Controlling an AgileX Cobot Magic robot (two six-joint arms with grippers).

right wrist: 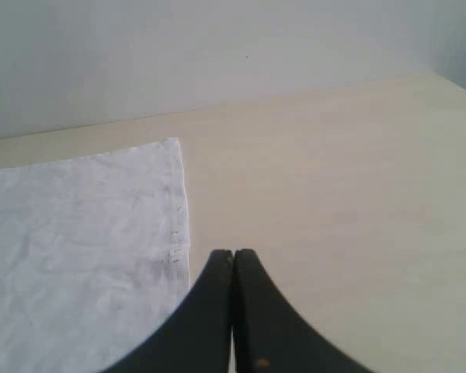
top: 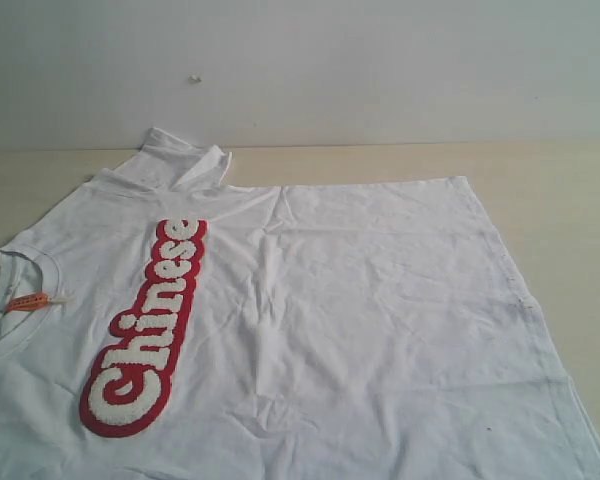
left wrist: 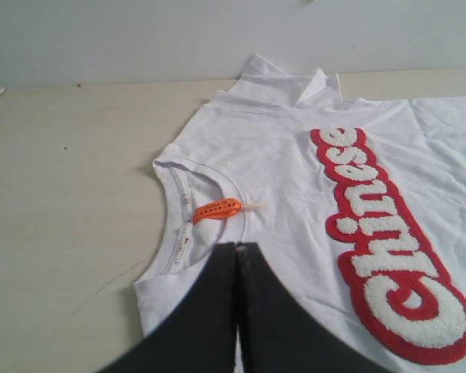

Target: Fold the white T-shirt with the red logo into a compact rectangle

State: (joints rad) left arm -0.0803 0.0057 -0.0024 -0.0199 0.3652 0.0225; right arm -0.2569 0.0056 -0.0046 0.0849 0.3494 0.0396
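Observation:
The white T-shirt [top: 360, 310] lies spread flat on the table, collar to the left and hem to the right in the exterior view. The red logo [top: 145, 330] runs as one strip across its chest, also in the left wrist view [left wrist: 388, 241]. An orange neck tag [left wrist: 217, 208] sits inside the collar. My left gripper [left wrist: 238, 247] is shut with nothing in it, above the shirt just short of the collar. My right gripper [right wrist: 234, 253] is shut and empty, over the table beside the shirt's hem edge [right wrist: 182, 217]. Neither gripper shows in the exterior view.
The light wooden table [top: 560, 200] extends past the hem on the right and beyond the collar [left wrist: 62, 217]. The far sleeve [top: 185, 160] is folded up near the pale back wall [top: 380, 60].

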